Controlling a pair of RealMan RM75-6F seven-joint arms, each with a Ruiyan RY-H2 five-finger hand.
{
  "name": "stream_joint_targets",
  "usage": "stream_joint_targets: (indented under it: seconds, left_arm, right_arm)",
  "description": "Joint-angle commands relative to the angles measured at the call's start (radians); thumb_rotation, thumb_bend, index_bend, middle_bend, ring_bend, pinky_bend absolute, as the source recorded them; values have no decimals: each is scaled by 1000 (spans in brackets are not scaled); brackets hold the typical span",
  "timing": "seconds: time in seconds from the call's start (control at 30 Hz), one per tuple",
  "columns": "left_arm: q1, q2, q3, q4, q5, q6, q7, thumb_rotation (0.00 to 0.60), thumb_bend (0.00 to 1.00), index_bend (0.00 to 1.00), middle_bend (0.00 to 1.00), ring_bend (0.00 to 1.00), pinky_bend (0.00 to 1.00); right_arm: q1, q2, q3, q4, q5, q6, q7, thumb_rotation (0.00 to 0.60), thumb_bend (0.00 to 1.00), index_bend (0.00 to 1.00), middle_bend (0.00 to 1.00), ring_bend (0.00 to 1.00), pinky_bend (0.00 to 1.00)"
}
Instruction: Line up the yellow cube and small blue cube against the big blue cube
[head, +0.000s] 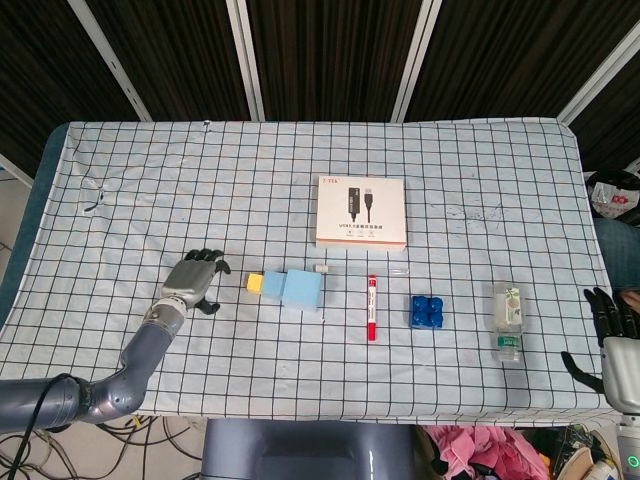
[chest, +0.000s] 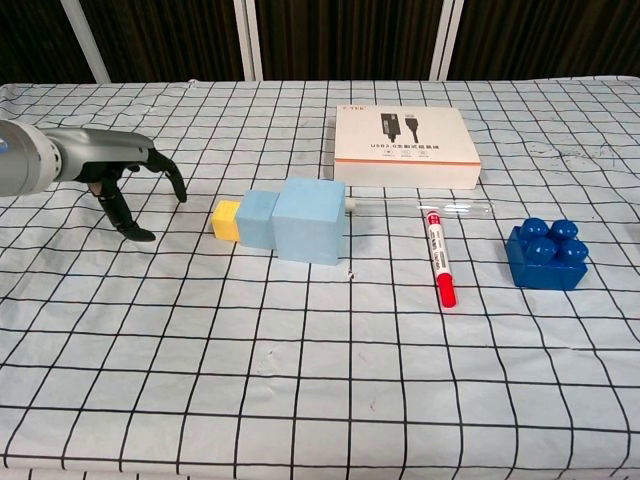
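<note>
The big blue cube (head: 304, 290) (chest: 310, 220) sits left of the table's middle. The small blue cube (head: 273, 286) (chest: 255, 218) touches its left face, and the yellow cube (head: 256, 284) (chest: 226, 220) touches the small one's left side, all in one row. My left hand (head: 192, 282) (chest: 132, 186) hovers to the left of the row, apart from the yellow cube, fingers spread and holding nothing. My right hand (head: 607, 328) is at the table's right edge, fingers apart and empty.
A white cable box (head: 361, 211) (chest: 405, 147) lies behind the cubes. A red marker (head: 371, 308) (chest: 438, 258), a clear tube (chest: 452, 208), a dark blue studded brick (head: 426, 312) (chest: 546, 255) and a small bottle (head: 507, 321) lie to the right.
</note>
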Motion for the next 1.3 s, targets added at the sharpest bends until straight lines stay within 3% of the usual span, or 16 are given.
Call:
stream_joint_targets:
  seconds: [0.03,1.3]
  left_arm:
    - [7,10,14,-2,18,-19,-12,600,259,284,73,0,0]
    - [-75,-68,21,51,-44,-53,-15,600,259,256,75,0,0]
  right_arm:
    - [1,-1,-1,-2,0,-2,-4,600,221,0,40,0,107]
    - [-4,9,5,2,14,0,21,600,221,0,40,0,107]
